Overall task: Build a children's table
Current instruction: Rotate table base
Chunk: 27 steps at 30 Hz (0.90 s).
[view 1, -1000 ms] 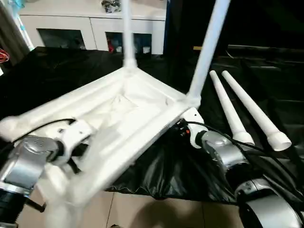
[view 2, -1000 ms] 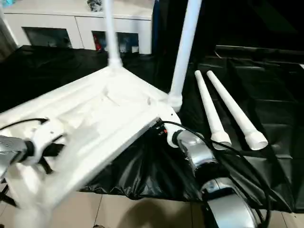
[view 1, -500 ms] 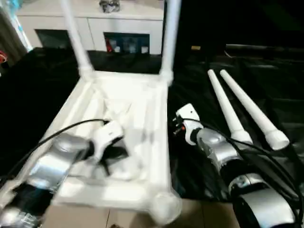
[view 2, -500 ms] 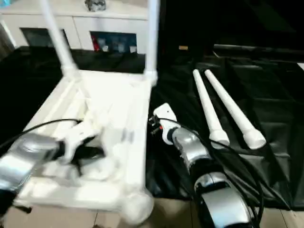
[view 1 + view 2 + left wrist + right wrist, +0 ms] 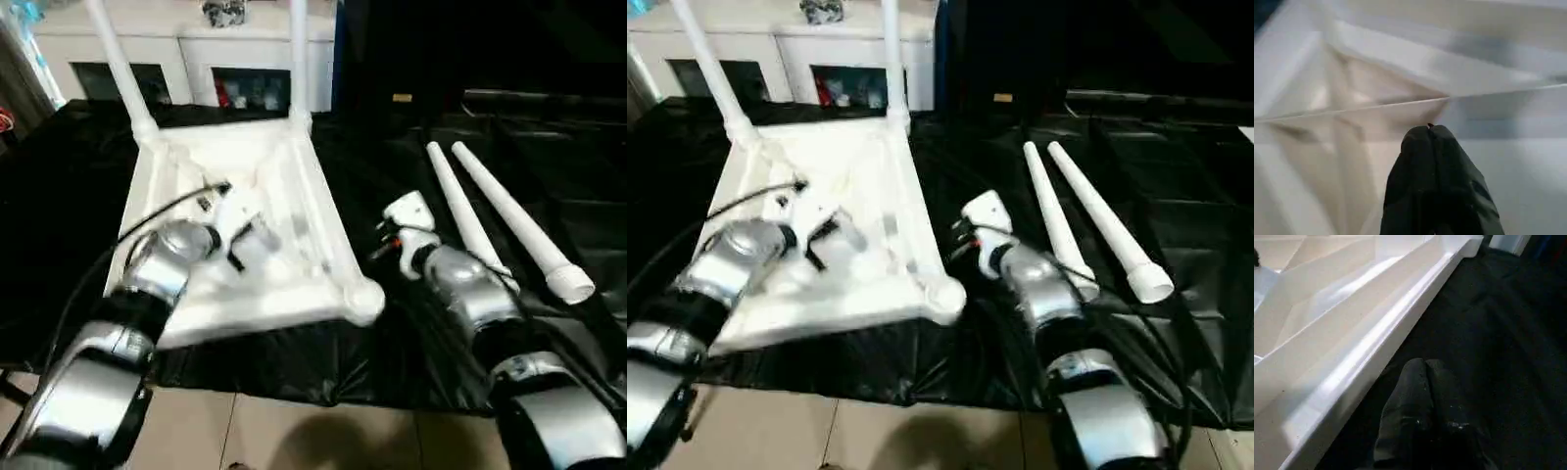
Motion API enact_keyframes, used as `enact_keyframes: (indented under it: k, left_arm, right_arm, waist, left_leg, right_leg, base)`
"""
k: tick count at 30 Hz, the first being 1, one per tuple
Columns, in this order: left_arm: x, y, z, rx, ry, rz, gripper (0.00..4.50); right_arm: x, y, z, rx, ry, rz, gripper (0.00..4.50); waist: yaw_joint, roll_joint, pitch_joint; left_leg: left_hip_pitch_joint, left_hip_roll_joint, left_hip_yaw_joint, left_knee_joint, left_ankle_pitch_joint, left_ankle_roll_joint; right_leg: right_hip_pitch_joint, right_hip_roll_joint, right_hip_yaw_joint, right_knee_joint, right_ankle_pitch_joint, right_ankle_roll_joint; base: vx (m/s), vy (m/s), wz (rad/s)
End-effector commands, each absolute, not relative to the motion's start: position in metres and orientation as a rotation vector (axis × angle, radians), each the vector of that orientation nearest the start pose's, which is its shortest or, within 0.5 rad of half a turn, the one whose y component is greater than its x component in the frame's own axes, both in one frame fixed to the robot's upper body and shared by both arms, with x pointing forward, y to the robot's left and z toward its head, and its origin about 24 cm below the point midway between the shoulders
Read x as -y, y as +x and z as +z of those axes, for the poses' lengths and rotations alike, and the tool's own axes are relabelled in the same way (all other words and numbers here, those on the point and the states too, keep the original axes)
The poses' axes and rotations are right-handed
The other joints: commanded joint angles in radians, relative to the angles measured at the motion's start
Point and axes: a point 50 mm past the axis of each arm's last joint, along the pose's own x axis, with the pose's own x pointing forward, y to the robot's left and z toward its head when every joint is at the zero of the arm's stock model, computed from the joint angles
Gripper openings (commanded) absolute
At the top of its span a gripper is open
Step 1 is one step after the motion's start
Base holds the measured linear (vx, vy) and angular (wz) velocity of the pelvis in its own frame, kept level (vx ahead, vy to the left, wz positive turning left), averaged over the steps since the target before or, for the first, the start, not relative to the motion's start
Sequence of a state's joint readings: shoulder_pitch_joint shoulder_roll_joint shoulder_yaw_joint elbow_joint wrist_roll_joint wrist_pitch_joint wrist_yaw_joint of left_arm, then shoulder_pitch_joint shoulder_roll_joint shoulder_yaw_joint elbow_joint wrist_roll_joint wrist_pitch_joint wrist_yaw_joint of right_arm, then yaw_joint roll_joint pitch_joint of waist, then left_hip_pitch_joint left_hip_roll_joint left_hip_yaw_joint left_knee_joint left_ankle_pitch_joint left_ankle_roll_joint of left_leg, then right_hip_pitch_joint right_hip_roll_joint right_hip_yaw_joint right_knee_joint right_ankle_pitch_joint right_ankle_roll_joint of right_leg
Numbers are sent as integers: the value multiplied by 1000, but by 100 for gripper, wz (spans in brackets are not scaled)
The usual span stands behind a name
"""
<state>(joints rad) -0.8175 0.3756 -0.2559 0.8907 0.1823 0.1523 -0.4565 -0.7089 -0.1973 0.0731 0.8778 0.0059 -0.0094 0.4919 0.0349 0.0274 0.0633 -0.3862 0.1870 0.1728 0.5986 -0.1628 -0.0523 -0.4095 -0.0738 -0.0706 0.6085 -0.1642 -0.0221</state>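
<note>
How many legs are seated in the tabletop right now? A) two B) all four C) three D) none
A: two legs stand upright in the far corner sockets of the tabletop, while two loose legs lie on the black cloth to the robot's right.

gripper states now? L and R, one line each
Left gripper: shut, holding nothing, tips over the ribbed underside of the tabletop.
Right gripper: shut, holding nothing, over the black cloth beside the tabletop's rim.
</note>
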Motion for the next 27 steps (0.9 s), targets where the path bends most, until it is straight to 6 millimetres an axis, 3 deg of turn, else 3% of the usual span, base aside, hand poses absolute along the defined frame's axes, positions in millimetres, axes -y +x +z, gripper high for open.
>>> enact_keyframes:
  k: [1,5,6,7,8,10,16,17,23,27]
  left_arm:
    - [-179,382,75,-384,685,-441,0]
    - [-166,380,79,-317,552,-548,0]
    - [-156,373,82,-289,456,-670,0]
    - [-153,371,83,-277,434,-708,0]
    - [-146,364,86,-255,382,-802,0]
    - [-142,358,87,-250,353,-871,0]
    - [-137,326,74,-359,331,-1175,0]
    - [-137,323,70,-386,351,-1193,0]
    - [-139,324,56,-441,478,-1130,0]
    - [-134,329,61,-402,498,-1078,0]
  right_arm:
    - [138,365,60,-212,-210,565,2]
    - [154,360,68,-190,-210,559,2]
    - [161,355,70,-188,-204,594,2]
    - [162,353,71,-190,-204,609,2]
    - [166,347,72,-194,-204,647,2]
    - [168,344,72,-198,-208,672,2]
    - [176,332,74,-217,-234,726,2]
    - [176,330,74,-218,-239,727,2]
    - [174,324,75,-233,-251,734,2]
    - [175,321,76,-237,-253,737,2]
  waist:
    - [6,9,-86]
    - [17,6,-85]
    - [26,0,-84]
    - [29,2,-81]
    - [34,-8,-80]
    - [34,-1,-79]
    - [31,-4,-70]
    - [25,-3,-71]
    - [20,1,-70]
    - [22,1,-72]
  left_leg:
    - [15,26,-13,-62,-242,34]
    - [18,29,-10,-60,-223,53]
    - [16,33,-9,-61,-222,56]
    - [17,34,-8,-62,-228,56]
    - [17,37,-7,-64,-235,61]
    - [19,38,-8,-66,-261,52]
    - [23,39,-11,-75,-312,22]
    - [18,38,-11,-76,-310,20]
    - [22,35,-12,-75,-317,10]
    - [22,36,-12,-75,-305,10]
  right_leg:
    - [61,-58,39,-69,-156,-218]
    - [62,-64,40,-71,-130,-248]
    - [65,-68,41,-70,-146,-255]
    - [63,-70,42,-71,-159,-256]
    - [63,-69,42,-73,-180,-255]
    - [59,-69,41,-75,-229,-242]
    - [50,-68,45,-85,-360,-184]
    - [50,-65,45,-82,-350,-183]
    - [49,-61,45,-87,-346,-167]
    - [49,-63,46,-86,-326,-171]
  base:
    - [0,0,0]
    - [0,0,0]
    - [0,0,0]
    - [0,0,0]
    - [0,0,0]
    - [0,0,0]
    - [0,0,0]
    - [0,0,0]
    - [0,0,0]
    - [0,0,0]
